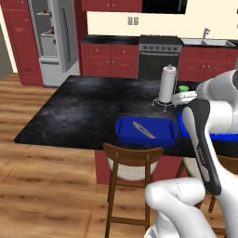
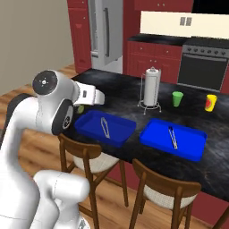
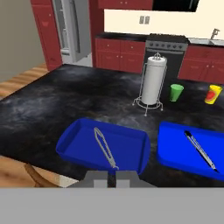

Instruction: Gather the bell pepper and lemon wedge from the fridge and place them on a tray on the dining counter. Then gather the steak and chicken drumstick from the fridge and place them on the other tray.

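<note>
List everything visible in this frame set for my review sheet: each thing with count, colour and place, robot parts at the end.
trays: two, blue, side by side at the near edge of the counter
tongs: one pair, silver, lying in the left tray
utensil: one, dark and silver, lying in the right tray; kind unclear
paper towel holder: one, white roll on a wire stand, behind the trays
cup: one, green, right of the towel roll
second cup: one, yellow and red, further right
counter: one, black
stools: two, wooden, tucked under the counter's near edge
fridge: one, grey, door open, far left
oven: one, dark, back wall
gripper: one, dark tips, shut, empty, above the left tray's near rim
</note>
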